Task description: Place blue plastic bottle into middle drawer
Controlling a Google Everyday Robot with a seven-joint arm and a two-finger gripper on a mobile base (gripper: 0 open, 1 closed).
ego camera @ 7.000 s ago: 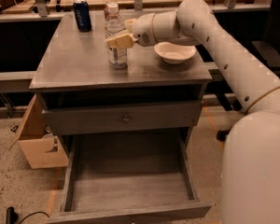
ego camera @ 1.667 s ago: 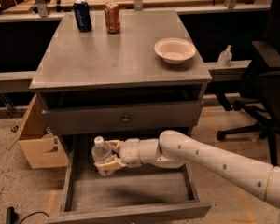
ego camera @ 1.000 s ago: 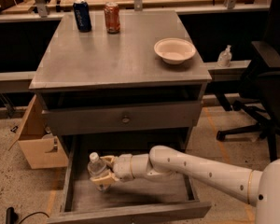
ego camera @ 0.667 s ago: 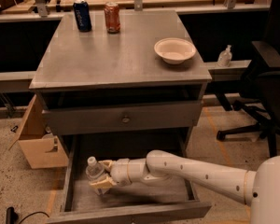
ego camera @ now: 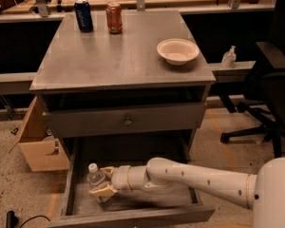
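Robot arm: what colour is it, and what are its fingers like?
The arm is smooth, white and tube-shaped, with tiny dark dots and thin tan rings. The gripper, down in the open drawer, has two flat tan fingers. No cables show.

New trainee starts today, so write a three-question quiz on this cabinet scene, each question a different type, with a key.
1. True or false: the clear plastic water bottle with a white cap is inside the open grey wooden drawer.
2. What is the gripper, low in that drawer, closed on? A) nothing B) the water bottle C) a sponge
3. Fill in: the round white bowl rests on the ___ of the grey cabinet.

Key: 1 true; 2 A; 3 top.
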